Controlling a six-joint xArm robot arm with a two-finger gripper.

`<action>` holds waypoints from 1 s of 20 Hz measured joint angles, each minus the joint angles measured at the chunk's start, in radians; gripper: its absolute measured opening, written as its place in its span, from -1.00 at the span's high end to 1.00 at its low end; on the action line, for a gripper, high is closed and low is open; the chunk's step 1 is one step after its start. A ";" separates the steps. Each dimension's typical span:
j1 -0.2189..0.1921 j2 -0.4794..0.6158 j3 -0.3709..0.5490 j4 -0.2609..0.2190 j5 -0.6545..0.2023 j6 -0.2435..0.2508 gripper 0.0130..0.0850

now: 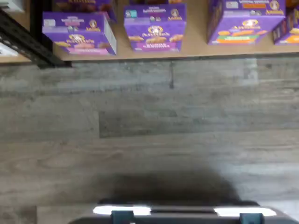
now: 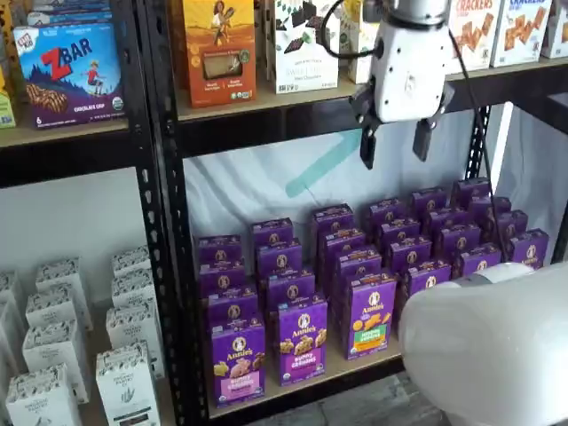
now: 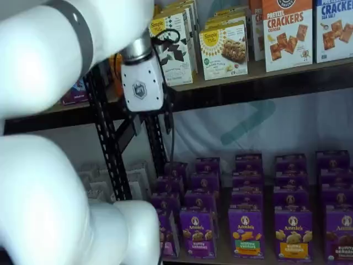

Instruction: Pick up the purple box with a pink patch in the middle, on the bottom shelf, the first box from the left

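1. The robot's white arm (image 3: 49, 182) fills much of one side in a shelf view, so it stands between the camera and the rack and hides part of the rows of purple boxes.
2. The bottom shelf (image 2: 351, 366), a light wooden board in a black frame, carries several rows of purple Annie's boxes; the shelf above it holds taller boxes.
3. The gripper (image 2: 397, 144) hangs high above the purple box rows, level with the upper shelf's edge, its two black fingers spread with a clear gap and nothing between them.
4. The purple box (image 2: 237, 362) stands upright at the front of the bottom shelf, in the row nearest the black perforated upright (image 2: 164, 222); it also shows in the wrist view (image 1: 80, 33) as the front box nearest that upright.
5. Judged from this, the task is at its start: the approach has begun and the box is untouched. The next move calls for bringing the spread fingers down and toward the upright until they straddle the pink-patched box, clear of its neighbour with the tan patch (image 2: 303, 339) just beside it.
6. Readable writing: "Annie's" in the round white logo on the purple boxes and "Bunny Grahams" on the tan-patched one; "ZBAR" on a blue box (image 2: 69, 73) beyond the upright; "CRACKERS" on the orange boxes (image 3: 287, 33) and "Simple Mills" on the pale ones (image 3: 224, 48) on the upper shelf.
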 joint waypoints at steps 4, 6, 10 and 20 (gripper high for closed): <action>0.008 0.029 0.056 0.012 -0.090 0.003 -1.00; 0.014 0.051 0.076 0.017 -0.125 0.008 -1.00; 0.038 0.090 0.127 0.018 -0.221 0.027 -1.00; 0.098 0.179 0.238 0.017 -0.421 0.077 -1.00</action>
